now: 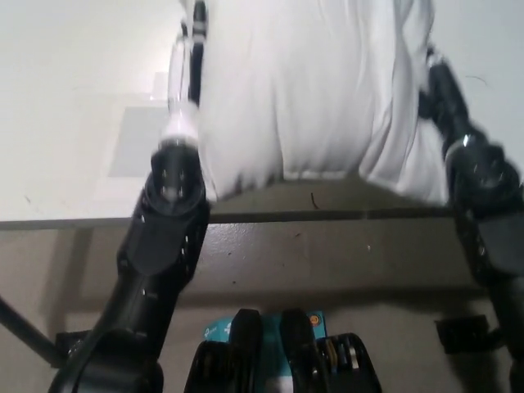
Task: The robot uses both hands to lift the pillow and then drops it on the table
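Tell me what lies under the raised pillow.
Under the white pillow only a strip of white table near the front edge shows, with small dark marks. The rest of that tabletop is covered. The left hand and right hand press the pillow's sides.

Left hand [184, 74] raised at left, right hand [438, 86] at right; both forearms angled upward, motion-blurred; finger state unclear.
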Available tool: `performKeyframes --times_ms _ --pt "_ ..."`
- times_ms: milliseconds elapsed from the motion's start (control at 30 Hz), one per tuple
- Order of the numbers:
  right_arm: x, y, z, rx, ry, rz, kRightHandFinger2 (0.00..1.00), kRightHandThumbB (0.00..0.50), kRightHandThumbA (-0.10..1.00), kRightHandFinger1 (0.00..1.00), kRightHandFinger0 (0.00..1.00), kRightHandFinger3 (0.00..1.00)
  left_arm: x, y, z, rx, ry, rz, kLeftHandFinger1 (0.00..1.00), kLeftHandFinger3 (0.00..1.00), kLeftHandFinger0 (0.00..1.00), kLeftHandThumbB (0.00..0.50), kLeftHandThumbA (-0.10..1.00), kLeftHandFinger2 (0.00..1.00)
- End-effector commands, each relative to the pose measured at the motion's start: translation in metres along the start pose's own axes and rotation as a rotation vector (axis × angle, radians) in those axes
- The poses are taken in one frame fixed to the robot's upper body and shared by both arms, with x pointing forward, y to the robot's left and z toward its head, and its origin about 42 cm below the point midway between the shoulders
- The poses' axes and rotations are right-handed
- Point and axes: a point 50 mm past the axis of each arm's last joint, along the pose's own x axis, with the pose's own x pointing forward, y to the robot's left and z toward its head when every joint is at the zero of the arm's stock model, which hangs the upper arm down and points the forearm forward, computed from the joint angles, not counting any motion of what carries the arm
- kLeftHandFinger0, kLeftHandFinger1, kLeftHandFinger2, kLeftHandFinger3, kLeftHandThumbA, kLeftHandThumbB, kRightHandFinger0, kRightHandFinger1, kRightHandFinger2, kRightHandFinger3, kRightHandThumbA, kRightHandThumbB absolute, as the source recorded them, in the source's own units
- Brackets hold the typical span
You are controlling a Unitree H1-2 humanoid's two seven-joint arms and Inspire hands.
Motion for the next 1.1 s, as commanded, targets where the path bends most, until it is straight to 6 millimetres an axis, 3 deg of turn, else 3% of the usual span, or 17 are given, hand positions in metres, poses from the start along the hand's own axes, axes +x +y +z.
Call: performKeyframes --times_ms 0,67,133,300,400,467,500,533,600,767,867,900,967,1067 --pt "-0.007 0.044 -0.015 0.014 -0.068 0.138 1.0 0.375 1.0 1.0 1.0 1.0 -0.023 -0.031 -0.024 -0.007 -0.026 -0.093 1.0 1.0 1.0 0.287 1.0 1.0" --pt "-0.011 0.05 -0.03 0.005 -0.036 0.152 1.0 0.372 1.0 1.0 1.0 1.0 -0.032 -0.028 -0.041 -0.001 0.01 -0.092 1.0 1.0 1.0 0.271 1.0 1.0" --pt "-0.017 0.05 -0.055 0.01 0.012 0.155 1.0 0.413 1.0 1.0 1.0 1.0 -0.045 -0.02 -0.067 0.025 0.069 -0.085 1.0 1.0 1.0 0.227 1.0 1.0" --pt "-0.014 0.042 -0.054 0.01 0.014 0.135 1.0 0.413 1.0 1.0 1.0 1.0 -0.046 -0.006 -0.079 0.082 0.088 -0.088 1.0 1.0 1.0 0.228 1.0 1.0" --pt "-0.012 0.035 -0.05 -0.003 -0.011 0.128 1.0 0.377 1.0 1.0 1.0 1.0 -0.047 0.005 -0.082 0.162 0.067 -0.1 1.0 1.0 1.0 0.173 1.0 1.0" --pt "-0.014 0.03 -0.047 -0.02 -0.027 0.125 1.0 0.368 1.0 1.0 1.0 1.0 -0.047 0.011 -0.082 0.217 0.059 -0.102 1.0 1.0 1.0 0.182 1.0 1.0" --pt "-0.014 0.027 -0.046 -0.026 -0.031 0.125 1.0 0.366 1.0 1.0 1.0 1.0 -0.047 0.012 -0.081 0.232 0.056 -0.103 1.0 1.0 1.0 0.185 1.0 1.0" --pt "-0.014 0.023 -0.036 -0.035 -0.047 0.141 1.0 0.408 1.0 1.0 1.0 1.0 -0.045 0.018 -0.076 0.253 0.019 -0.106 1.0 1.0 1.0 0.193 1.0 1.0" --pt "-0.014 0.021 -0.03 -0.037 -0.075 0.156 1.0 0.423 1.0 1.0 1.0 1.0 -0.043 0.02 -0.072 0.26 0.004 -0.108 1.0 1.0 1.0 0.172 1.0 1.0" --pt "-0.023 0.006 0.016 -0.118 -0.23 0.134 1.0 0.384 1.0 1.0 1.0 1.0 -0.032 0.036 -0.044 0.402 -0.117 -0.1 1.0 1.0 1.0 0.168 1.0 1.0" --pt "-0.031 -0.008 0.027 -0.155 -0.261 0.11 1.0 0.362 1.0 1.0 1.0 1.0 -0.029 0.047 -0.031 0.438 -0.149 -0.09 1.0 1.0 1.0 0.177 1.0 1.0" --pt "-0.032 -0.013 0.028 -0.173 -0.267 0.105 1.0 0.382 1.0 1.0 1.0 1.0 -0.029 0.05 -0.028 0.433 -0.15 -0.091 1.0 1.0 1.0 0.165 1.0 1.0" --pt "-0.041 -0.03 0.032 -0.239 -0.257 0.112 1.0 0.375 1.0 1.0 1.0 1.0 -0.029 0.07 -0.017 0.443 -0.155 -0.101 1.0 1.0 1.0 0.154 1.0 1.0" --pt "-0.053 -0.05 0.033 -0.276 -0.259 0.094 1.0 0.342 1.0 1.0 1.0 1.0 -0.032 0.092 -0.005 0.496 -0.193 -0.082 1.0 1.0 1.0 0.181 1.0 1.0"
